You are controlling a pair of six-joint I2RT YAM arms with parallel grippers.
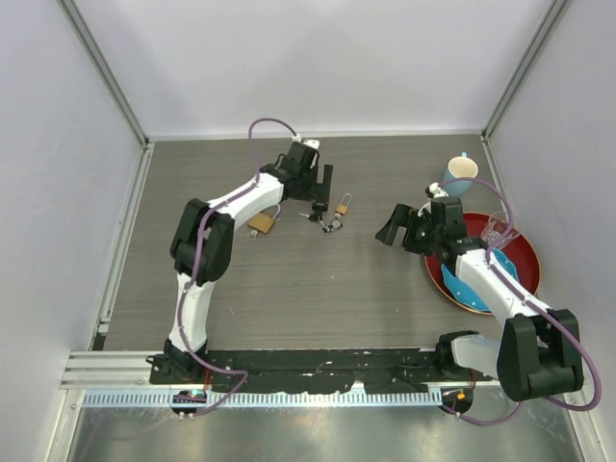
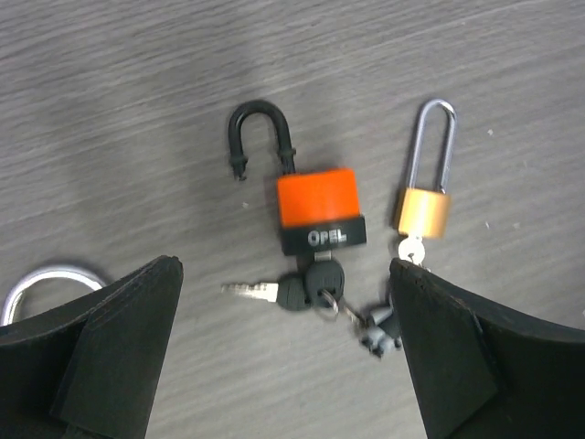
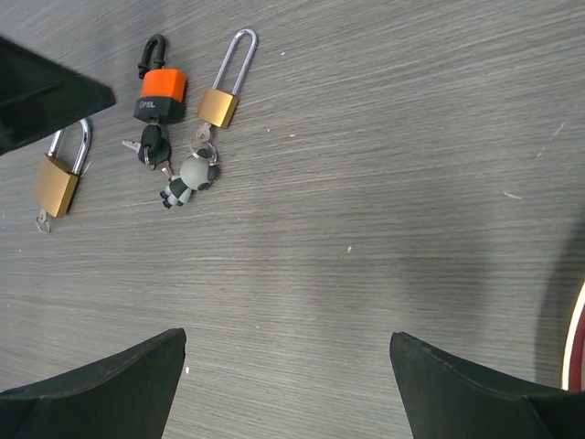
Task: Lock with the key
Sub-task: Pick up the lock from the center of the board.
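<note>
- A red bowl point(image 1: 520, 252) at the right holds a blue item point(image 1: 472, 284); a pale blue cup point(image 1: 460, 173) stands behind it.
- The orange padlock point(image 2: 318, 203) reads "OPEL". It lies on the table point(image 3: 366, 183) with its shackle open and a black-headed key point(image 2: 324, 276) at its base.
- The left gripper point(image 2: 283, 270) hangs over it, jaws wide and empty; the right gripper point(image 3: 285, 337) is spread too, well apart from it.
</note>
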